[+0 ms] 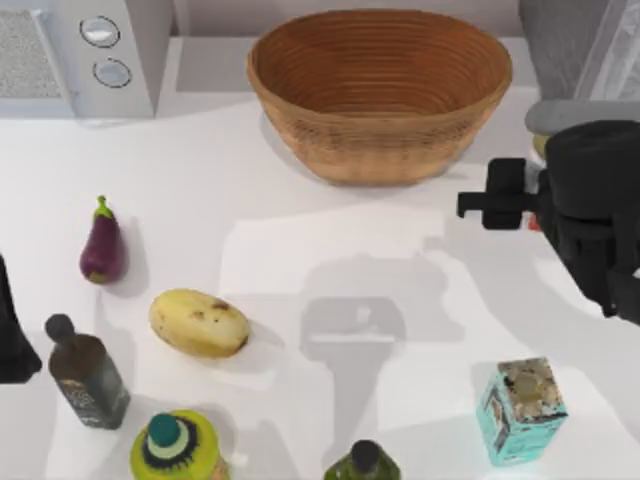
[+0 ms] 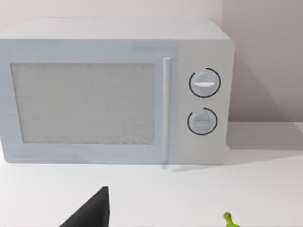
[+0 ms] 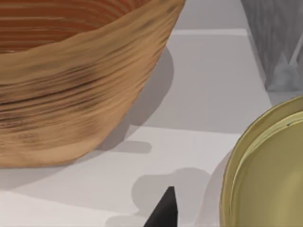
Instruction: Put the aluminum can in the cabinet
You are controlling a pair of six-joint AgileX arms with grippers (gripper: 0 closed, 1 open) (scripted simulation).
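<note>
Right claw point(image 1: 500, 205): at the counter's right side, just right of the basket, its black arm reaching in from the right edge. Whether its fingers were apart or together could not be told. A dark finger tip point(image 3: 163, 213) showed in the right wrist view.

Can point(image 3: 267, 175): right beside the right wrist camera, its dull gold round top filling the near corner; in the top view a sliver of it showed at the right claw, mostly hidden by the arm. Whether the claw held it could not be told. No writing on it could be read.

Cabinet point(image 1: 580, 45): grey, speckled, at the counter's far right corner, behind the right arm.

Left claw point(image 1: 12, 330): parked at the counter's left edge; fingers could not be judged.

Counter point(image 1: 330, 250): white.

Basket point(image 1: 380, 95): woven, brown, far centre.

Microwave point(image 2: 113, 90): white, two round knobs, far left corner; no lettering legible.

Eggplant point(image 1: 101, 245): purple, left side.

Potato point(image 1: 198, 322): yellowish, near the eggplant.

Dark bottle point(image 1: 85, 375): near left; label unreadable.

Yellow-green bottle point(image 1: 178, 447): teal cap, near edge.

Green bottle point(image 1: 362, 462): black cap, near edge.

Carton point(image 1: 520, 410): teal, near right; print unreadable.
</note>
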